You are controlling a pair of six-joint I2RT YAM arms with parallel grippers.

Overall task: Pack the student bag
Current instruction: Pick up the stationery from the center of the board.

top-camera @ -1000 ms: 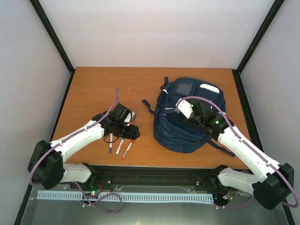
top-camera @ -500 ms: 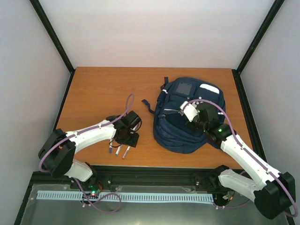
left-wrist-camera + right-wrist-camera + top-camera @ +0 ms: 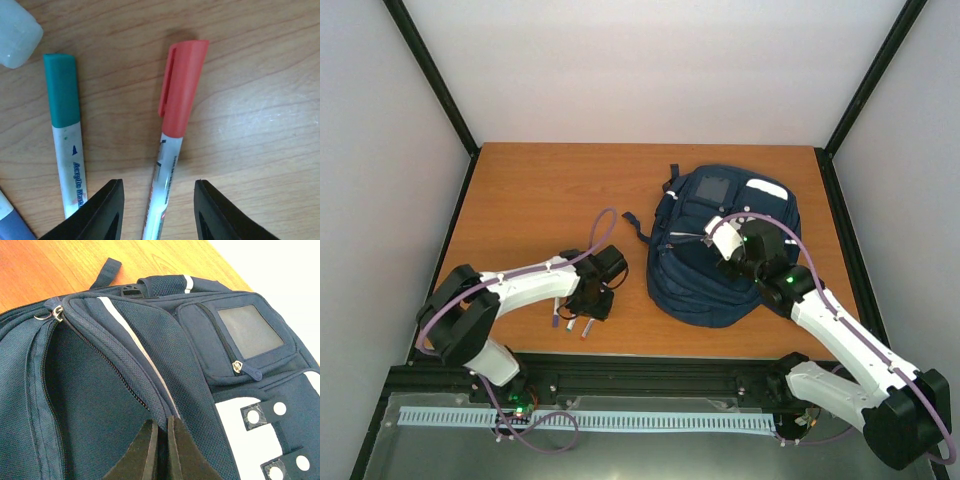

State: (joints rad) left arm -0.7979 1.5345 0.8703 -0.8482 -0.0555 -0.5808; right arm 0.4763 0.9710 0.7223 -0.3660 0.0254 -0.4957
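Note:
The student bag (image 3: 715,270) is a navy backpack lying flat at the right of the table. My right gripper (image 3: 717,240) is on its upper half. In the right wrist view the right gripper (image 3: 162,440) is shut on the zip edge of the bag's flap (image 3: 130,375), which is held up over an open compartment (image 3: 85,405). My left gripper (image 3: 588,310) is low over three markers. In the left wrist view the left gripper (image 3: 159,215) is open, and the barrel of a red-capped marker (image 3: 182,90) lies between its fingers (image 3: 107,210).
A green-capped marker (image 3: 62,95) and a blue-capped marker (image 3: 12,222) lie left of the red one, with a pale translucent object (image 3: 15,30) beyond them. The bag's zip pull (image 3: 57,314), windowed front pocket (image 3: 245,330) and loose strap (image 3: 638,225) show. The table's near edge (image 3: 620,352) is close to the markers.
My left gripper has moved toward the near edge and come down over the markers, with its arm swinging inward. My right gripper has stayed on the bag's flap, shifting only slightly.

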